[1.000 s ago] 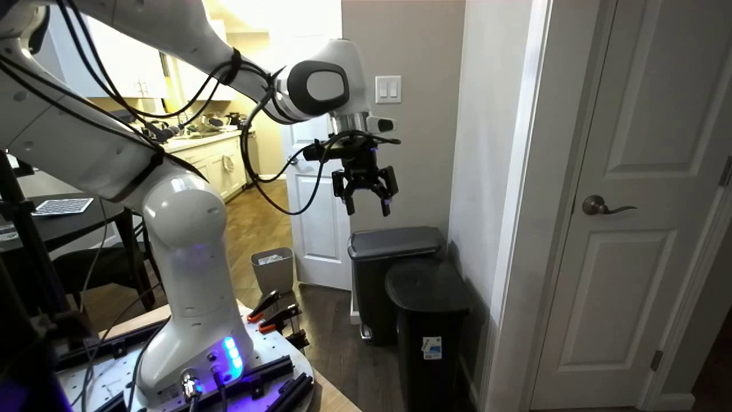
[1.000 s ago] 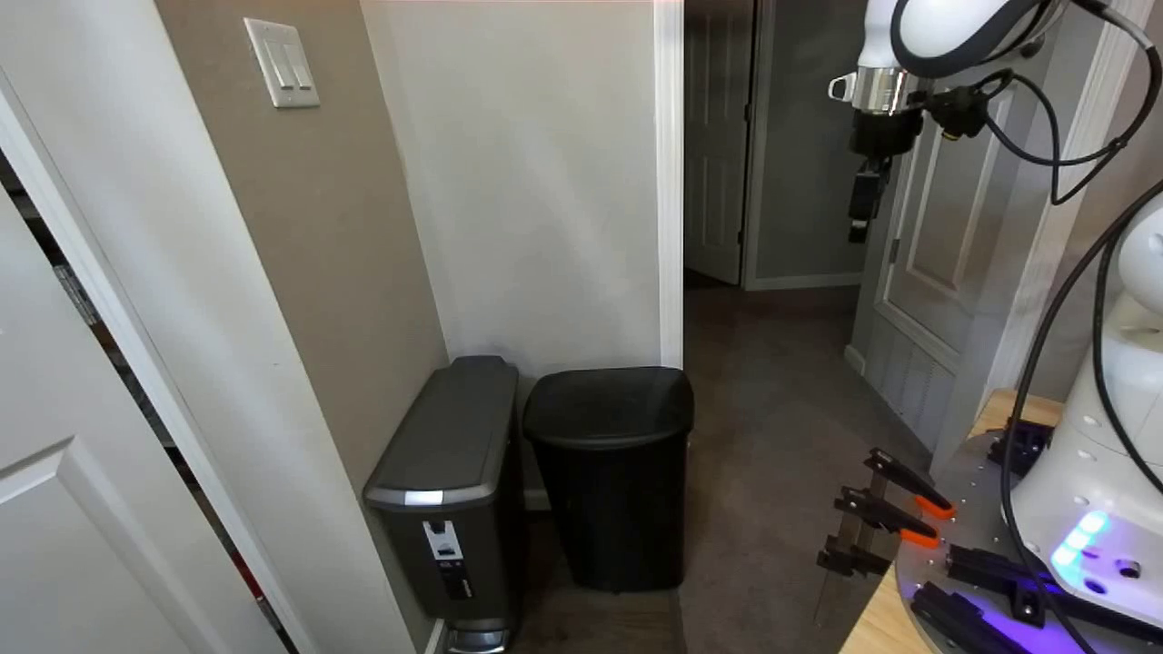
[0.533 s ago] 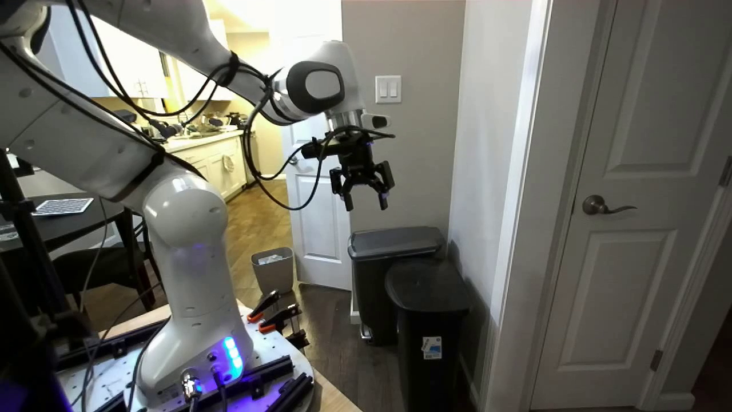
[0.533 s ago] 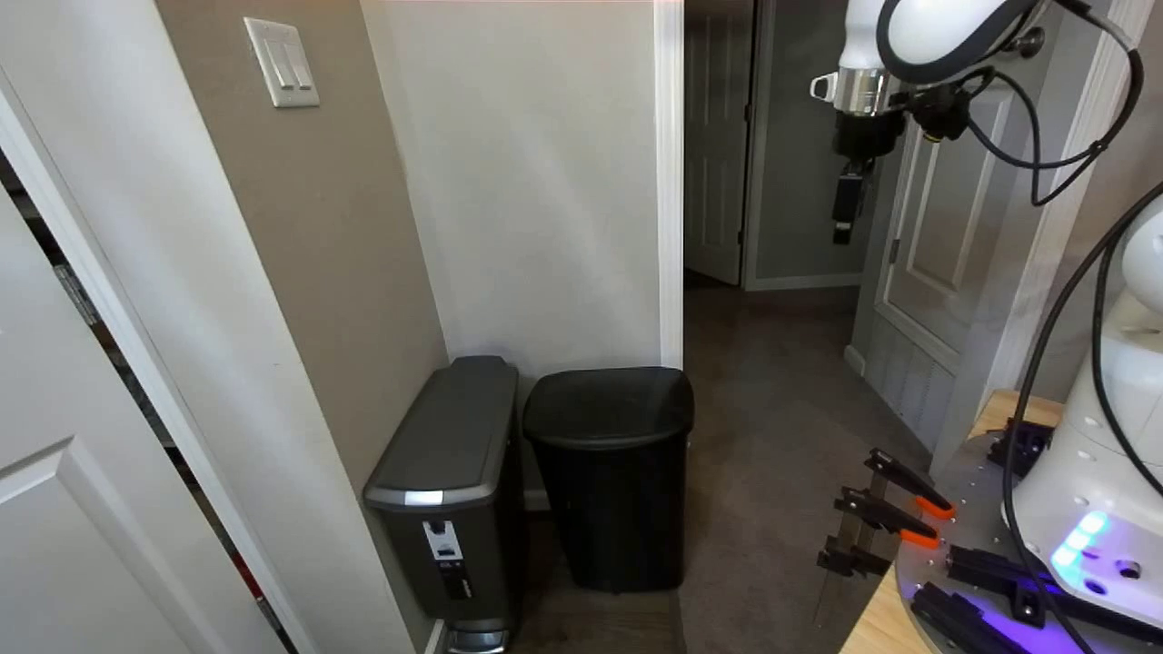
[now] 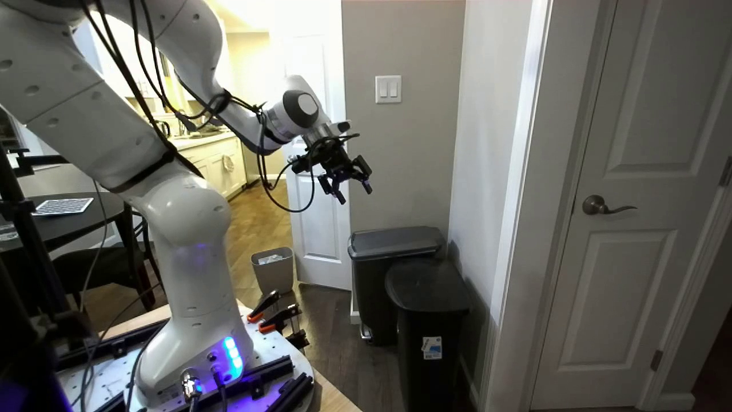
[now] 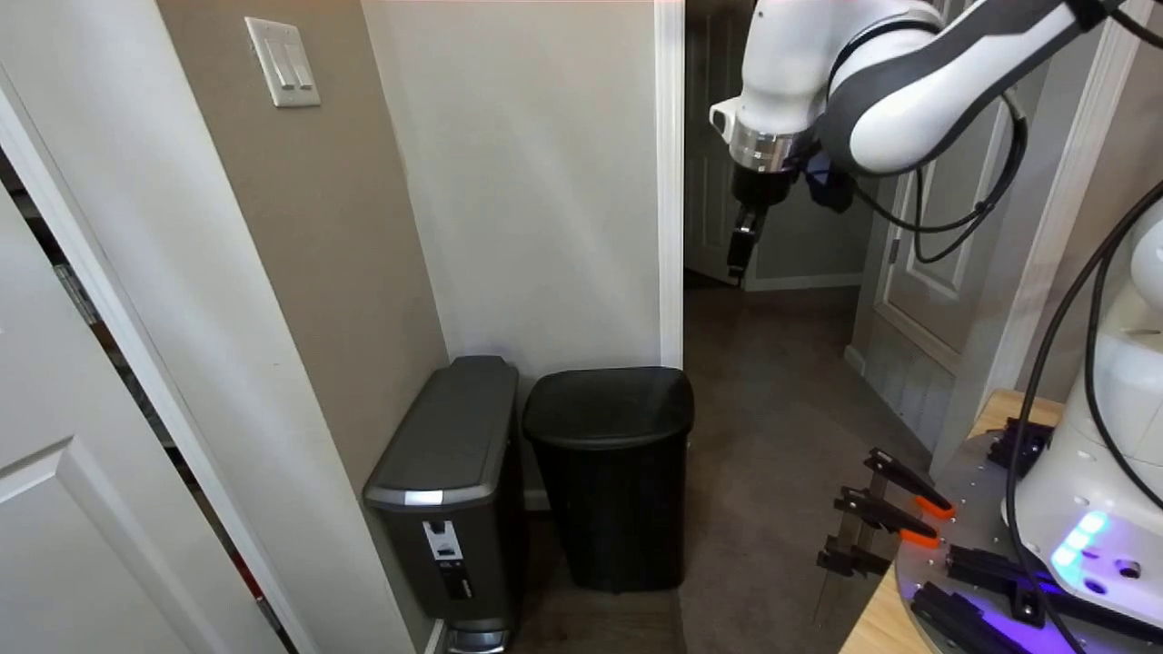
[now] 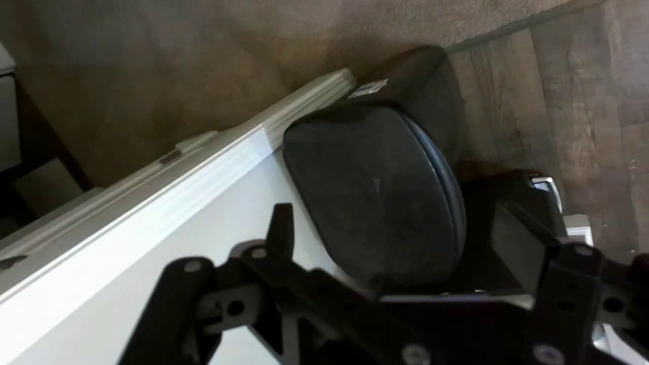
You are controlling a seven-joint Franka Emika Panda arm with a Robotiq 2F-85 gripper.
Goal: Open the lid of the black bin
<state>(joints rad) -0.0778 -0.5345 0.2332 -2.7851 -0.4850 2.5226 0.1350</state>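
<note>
The black bin [image 5: 414, 366] stands by the white wall, with a small pale label on one side. Its glossy black lid [image 5: 426, 283] lies flat and shut on top. The bin [image 6: 618, 518] and lid [image 6: 609, 404] also show in an exterior view [image 6: 609, 436]. In the wrist view the lid [image 7: 375, 187] fills the middle, with the label on the bin's side [image 7: 426, 83] beyond. My gripper [image 5: 355, 194] is open and empty, tilted, high above the bins and touching nothing. It shows edge-on in an exterior view [image 6: 739, 263]. In the wrist view the gripper [image 7: 393, 213] has its fingers wide apart.
A grey bin [image 5: 394, 243] with a dull dark-grey lid stands right beside the black bin, against the walls. A small wastebasket [image 5: 273, 274] is near an open door. White door trim [image 6: 670, 182] rises behind the black bin. Clamps [image 6: 886, 509] stick out from the robot's table edge.
The arm has bent and my gripper has tilted. It has shifted left in both exterior views and looks larger in one of them. It stays open. The bins and lid have not moved.
</note>
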